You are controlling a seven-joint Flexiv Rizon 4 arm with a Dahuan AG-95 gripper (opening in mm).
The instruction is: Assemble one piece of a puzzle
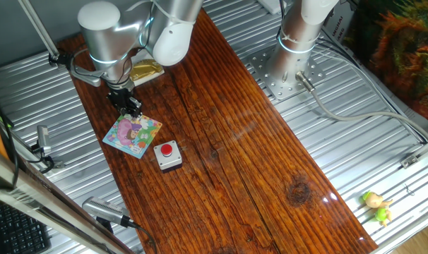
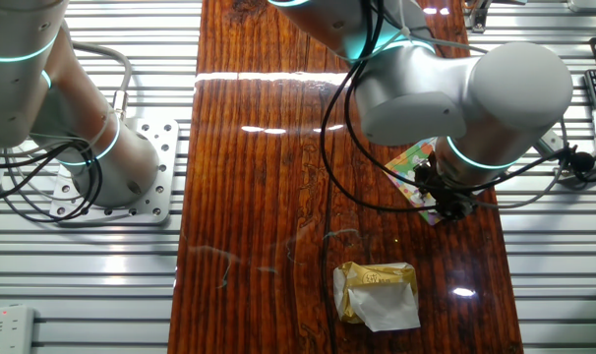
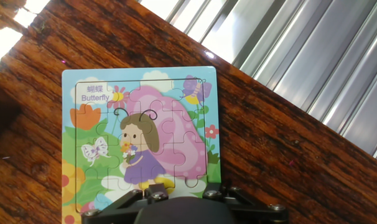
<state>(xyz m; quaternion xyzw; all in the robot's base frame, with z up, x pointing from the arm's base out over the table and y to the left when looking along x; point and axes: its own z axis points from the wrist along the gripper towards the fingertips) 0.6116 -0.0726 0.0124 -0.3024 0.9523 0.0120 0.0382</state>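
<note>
Lying flat on the wooden table (image 1: 221, 141) near its left edge, the puzzle (image 1: 133, 134) sits directly beneath my hand (image 1: 131, 109), corners turned diamond-wise to the planks. Whether my fingers are wide or narrow, I cannot tell.

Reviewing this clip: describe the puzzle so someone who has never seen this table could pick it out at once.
Start at the long dark wooden board down the middle of the metal table. Near its end, under the gripper, lies the puzzle, a flat square with a pink-and-purple cartoon girl and the word Butterfly. The grey box with a red button beside it is blocky, and the gold box behind carries no picture.
</note>
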